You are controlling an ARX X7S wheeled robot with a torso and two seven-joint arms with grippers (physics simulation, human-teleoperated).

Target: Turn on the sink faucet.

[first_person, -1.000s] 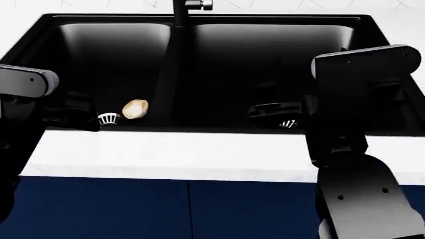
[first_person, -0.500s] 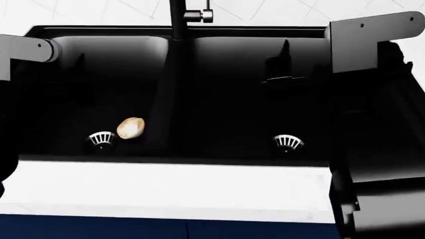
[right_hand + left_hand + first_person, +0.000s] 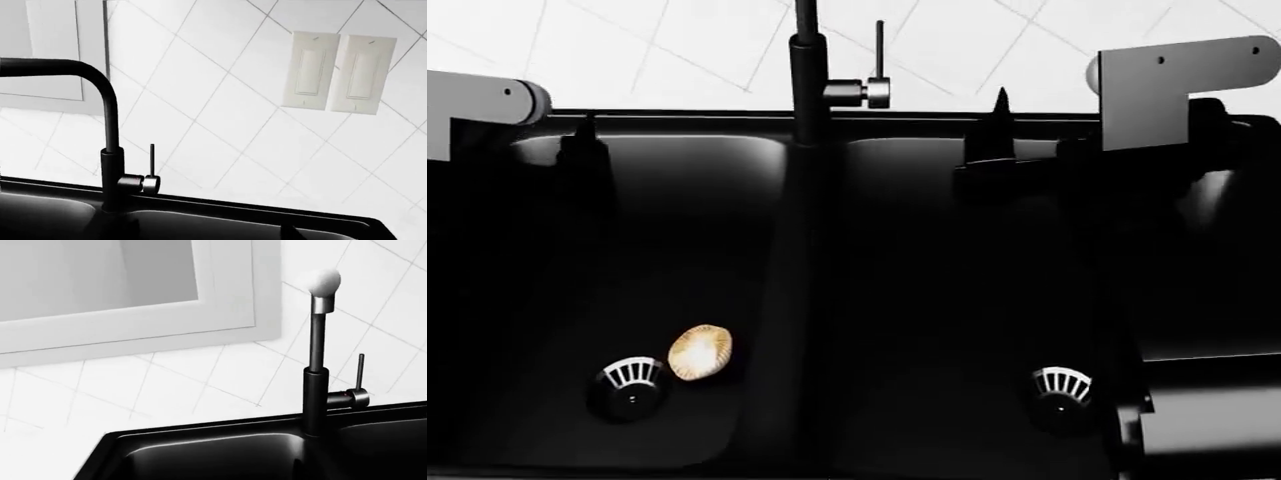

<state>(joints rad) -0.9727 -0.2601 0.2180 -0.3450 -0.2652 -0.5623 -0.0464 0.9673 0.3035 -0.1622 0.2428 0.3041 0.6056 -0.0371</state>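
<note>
The black sink faucet (image 3: 810,85) stands at the back rim, over the divider of the black double-basin sink (image 3: 827,125). Its thin lever (image 3: 878,50) points straight up from a side knob. It also shows in the left wrist view (image 3: 315,400) and in the right wrist view (image 3: 112,172), with the lever (image 3: 152,159) upright there too. My right gripper (image 3: 1028,130) hovers over the right basin's back edge, right of the lever, jaws apart and empty. My left gripper (image 3: 577,150) hovers over the left basin's back, open and empty. White strainers (image 3: 631,375) (image 3: 1062,383) sit in the basins.
A tan rounded object (image 3: 701,352) lies beside the left strainer. A white tiled wall rises behind the sink, with a window frame (image 3: 133,320) and two switch plates (image 3: 337,72). My grey arm links (image 3: 1188,85) (image 3: 474,100) hang over both sides of the sink.
The head view has moved closer and tilted up, so the countertop front has left the frame and the faucet lever shows. Both grippers have moved toward the sink's back rim.
</note>
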